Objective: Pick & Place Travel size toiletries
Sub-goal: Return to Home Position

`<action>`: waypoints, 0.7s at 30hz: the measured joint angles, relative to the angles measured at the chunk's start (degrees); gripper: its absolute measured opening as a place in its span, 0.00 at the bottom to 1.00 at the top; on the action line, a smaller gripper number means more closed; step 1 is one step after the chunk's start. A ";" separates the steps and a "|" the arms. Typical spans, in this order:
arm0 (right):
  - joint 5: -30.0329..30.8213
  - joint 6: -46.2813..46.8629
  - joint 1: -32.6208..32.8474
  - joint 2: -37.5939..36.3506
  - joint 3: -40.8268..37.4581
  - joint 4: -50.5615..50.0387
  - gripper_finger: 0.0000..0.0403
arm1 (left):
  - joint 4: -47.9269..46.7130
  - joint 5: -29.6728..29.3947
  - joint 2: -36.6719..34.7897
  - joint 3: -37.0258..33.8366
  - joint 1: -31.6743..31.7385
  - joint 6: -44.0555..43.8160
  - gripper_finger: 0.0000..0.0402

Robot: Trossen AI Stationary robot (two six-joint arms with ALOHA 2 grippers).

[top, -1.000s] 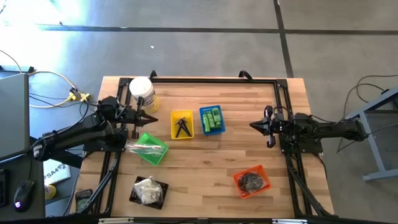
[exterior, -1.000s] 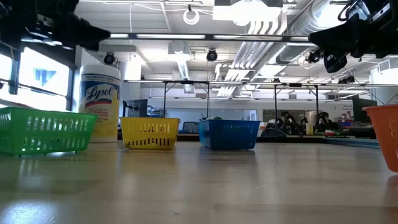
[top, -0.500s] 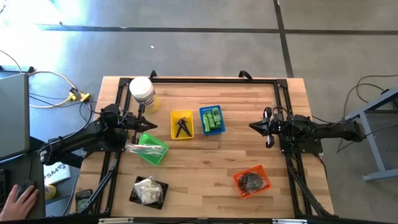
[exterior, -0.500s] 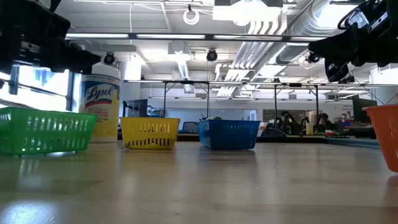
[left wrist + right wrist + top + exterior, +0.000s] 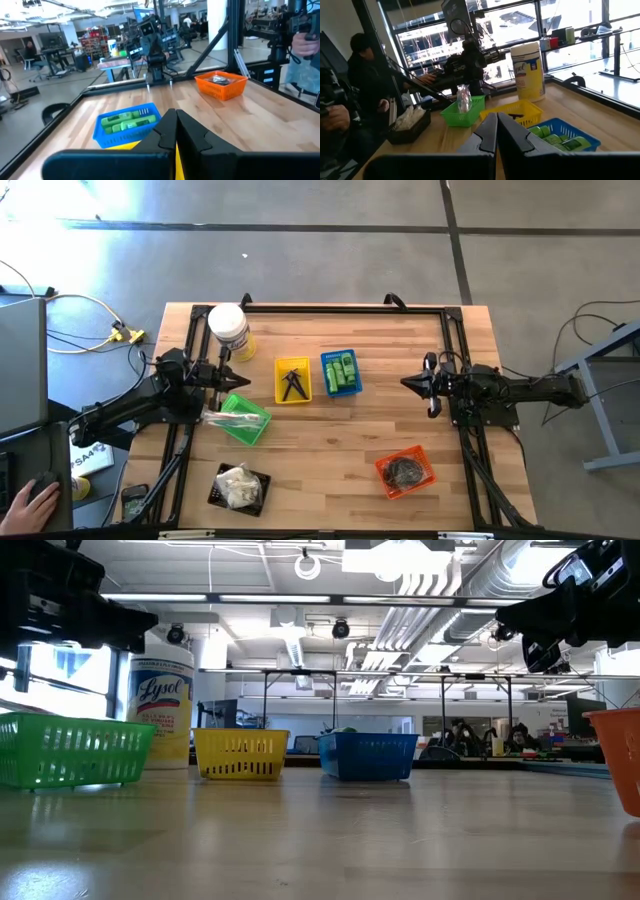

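**Closed and empty: left gripper, right gripper**

Each wrist view shows its own two dark fingers pressed together with nothing between them. The left gripper hangs above the table's left side, between the white jar and the green basket, and touches neither. The right gripper hangs over the right side and points toward the middle, well apart from every basket.

The toiletries lie sorted. The green bottles fill the blue basket. Just beside it, the small black pieces sit in the yellow basket. The long thin clear packets lie across the green basket. The clear packets with white contents sit heaped in the black tray near the front edge. An orange basket at the front right holds something dark that I cannot make out.

Beyond the wooden table is an open workshop with pale ceiling ducts, desks and metal frames. The right wrist view shows a person in dark clothing beside the table, and a hand rests on a mouse off the table's left corner.
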 joint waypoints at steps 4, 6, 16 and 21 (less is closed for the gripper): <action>-0.04 1.31 0.00 0.00 -0.02 -0.39 0.01 | -0.27 -1.25 0.02 -0.07 0.00 -1.39 0.00; -0.04 1.38 0.00 0.00 -0.04 -0.90 0.01 | -0.38 -1.95 0.13 -0.09 0.00 -1.84 0.00; 0.01 3.86 0.00 0.00 -0.11 -1.04 0.01 | -0.70 -3.98 1.47 -0.13 0.00 -0.55 0.00; 0.20 4.12 0.00 0.00 -0.13 -2.05 0.01 | -1.32 -5.66 3.59 0.02 0.00 -0.55 0.00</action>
